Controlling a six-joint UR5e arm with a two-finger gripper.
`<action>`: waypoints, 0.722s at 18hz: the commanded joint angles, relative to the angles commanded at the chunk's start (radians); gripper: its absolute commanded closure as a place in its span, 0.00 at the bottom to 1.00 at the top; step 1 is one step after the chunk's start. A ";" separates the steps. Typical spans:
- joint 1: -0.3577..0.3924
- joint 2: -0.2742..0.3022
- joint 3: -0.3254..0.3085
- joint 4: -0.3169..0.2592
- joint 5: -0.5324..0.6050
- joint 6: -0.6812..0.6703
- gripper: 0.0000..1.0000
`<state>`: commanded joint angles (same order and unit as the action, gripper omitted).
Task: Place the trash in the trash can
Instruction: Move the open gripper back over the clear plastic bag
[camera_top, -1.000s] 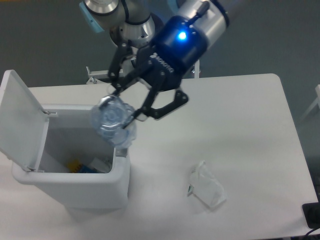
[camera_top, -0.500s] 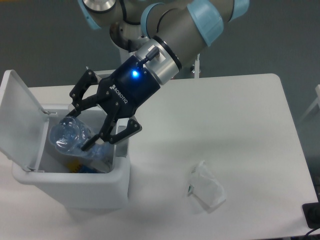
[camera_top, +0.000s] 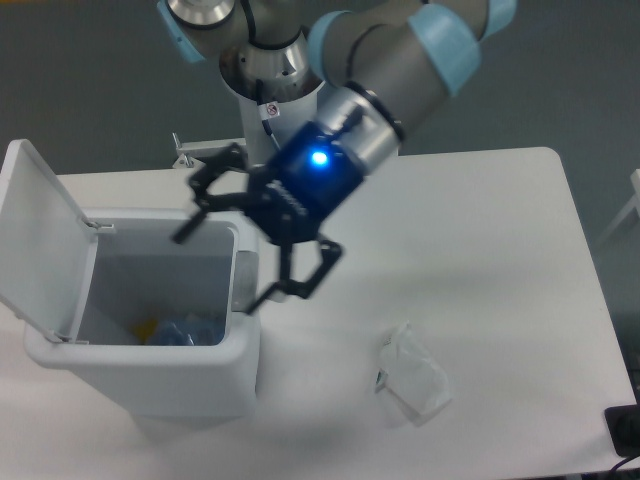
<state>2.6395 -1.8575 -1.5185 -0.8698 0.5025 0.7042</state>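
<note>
A: Starting at the left, what is standing there?

B: The bin (camera_top: 150, 385) is sitting on the left part of the white surface (camera_top: 480, 250), with its lid (camera_top: 40, 240) tipping up and back on the far left side, so the mouth is showing.

A: Is anything lying inside it?

B: Down at the bottom something bluish and clear is lying next to a bit of yellow. It is looking like the bottle (camera_top: 190, 330), though it is too blurred to be sure, and I am not making out a cap.

A: And moving right from there?

B: The end effector (camera_top: 228, 265) is hanging over the bin's right wall, with a blue light glowing on its dark body. Its fingers are spreading wide apart and nothing is sitting between them. One finger (camera_top: 205, 205) is reaching out over the opening; the other (camera_top: 300, 280) is pointing down just right of the bin's edge. The picture is smearing there, so finer detail is not showing.

A: What is carrying it?

B: A grey arm (camera_top: 390, 50) with pale blue bands is coming down from the top of the view.

A: Further right?

B: The bag (camera_top: 412, 375), white and crinkled, is lying on the surface, well apart from the bin and from the end effector.
</note>
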 joint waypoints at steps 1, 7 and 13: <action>0.026 -0.017 -0.005 0.000 0.023 0.001 0.00; 0.092 -0.061 -0.060 -0.003 0.239 -0.002 0.00; 0.088 -0.091 -0.089 -0.008 0.454 -0.003 0.00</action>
<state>2.7274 -1.9481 -1.6076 -0.8774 0.9569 0.7010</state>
